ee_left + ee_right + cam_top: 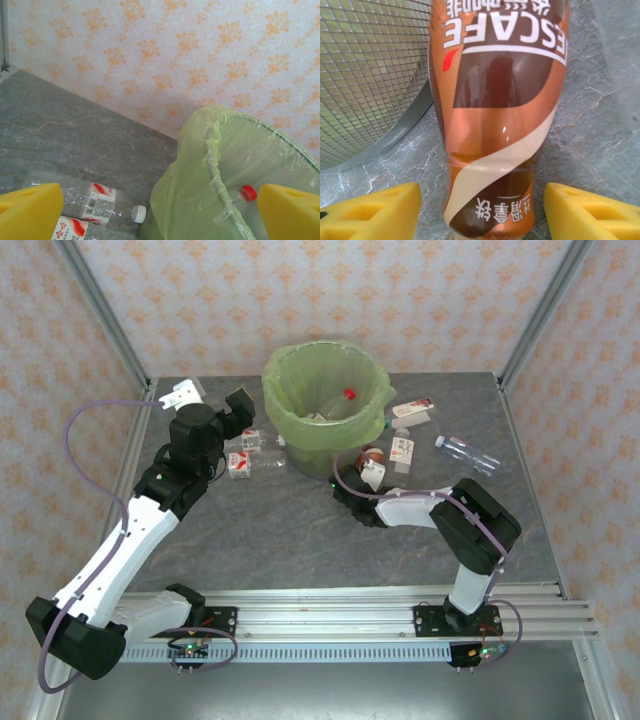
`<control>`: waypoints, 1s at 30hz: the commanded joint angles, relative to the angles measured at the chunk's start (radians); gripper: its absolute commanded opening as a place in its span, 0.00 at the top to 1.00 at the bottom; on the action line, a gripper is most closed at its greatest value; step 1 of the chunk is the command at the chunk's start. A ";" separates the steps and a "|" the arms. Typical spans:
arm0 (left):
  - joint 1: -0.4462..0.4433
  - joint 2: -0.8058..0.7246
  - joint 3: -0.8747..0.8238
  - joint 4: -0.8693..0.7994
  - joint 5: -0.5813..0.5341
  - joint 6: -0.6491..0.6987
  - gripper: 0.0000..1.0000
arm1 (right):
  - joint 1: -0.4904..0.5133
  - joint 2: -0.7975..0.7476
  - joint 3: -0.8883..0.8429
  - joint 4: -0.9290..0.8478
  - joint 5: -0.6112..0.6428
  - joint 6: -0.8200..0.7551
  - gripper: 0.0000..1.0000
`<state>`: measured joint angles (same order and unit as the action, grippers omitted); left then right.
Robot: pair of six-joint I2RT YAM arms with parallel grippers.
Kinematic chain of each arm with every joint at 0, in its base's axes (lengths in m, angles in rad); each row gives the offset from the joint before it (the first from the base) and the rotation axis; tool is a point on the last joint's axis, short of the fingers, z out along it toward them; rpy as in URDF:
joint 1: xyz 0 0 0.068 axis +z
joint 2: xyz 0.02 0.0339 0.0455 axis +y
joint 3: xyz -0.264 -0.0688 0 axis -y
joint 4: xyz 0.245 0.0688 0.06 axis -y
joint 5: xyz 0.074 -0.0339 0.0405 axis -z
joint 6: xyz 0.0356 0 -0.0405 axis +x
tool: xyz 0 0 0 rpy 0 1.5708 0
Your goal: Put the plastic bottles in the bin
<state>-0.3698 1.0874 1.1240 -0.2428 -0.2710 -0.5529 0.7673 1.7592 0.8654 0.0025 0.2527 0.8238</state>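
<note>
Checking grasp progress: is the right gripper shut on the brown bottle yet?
Open. In the right wrist view the right gripper straddles the brown Nescafe bottle, with table showing between it and each finger.

**Student:** How is the overhead view lit?

**Instructor:** Brightly and evenly from above. The table carries only soft, short shadows under the arms and at the foot of the bin.

**Student:** And the wrist views?

**Instructor:** Left wrist: wall pattern crisp, the left gripper's fingers soft at the lower corners, light glowing through the green bag. Right wrist: a small glint and a dark reflection on the glossy brown bottle; the right gripper's fingers slightly blurred.
</note>
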 commanded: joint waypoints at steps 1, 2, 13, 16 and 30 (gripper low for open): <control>0.014 0.017 -0.008 -0.025 -0.020 -0.017 0.00 | 0.004 0.013 0.001 -0.098 0.068 0.030 0.38; 0.015 0.021 -0.006 -0.031 -0.018 -0.019 0.00 | 0.004 0.014 0.000 -0.104 0.075 0.029 0.40; 0.022 0.033 -0.004 -0.070 -0.030 -0.020 0.00 | 0.003 0.006 -0.026 -0.091 0.089 0.041 0.59; 0.024 0.030 -0.007 -0.075 -0.033 -0.023 0.00 | 0.003 -0.010 -0.052 -0.058 0.089 0.040 0.73; 0.025 0.036 -0.005 -0.084 -0.028 -0.035 0.00 | 0.003 -0.100 -0.140 0.067 0.072 -0.052 0.96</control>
<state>-0.3523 1.1221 1.1236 -0.3008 -0.2707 -0.5766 0.7681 1.6886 0.7441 0.0582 0.3141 0.8169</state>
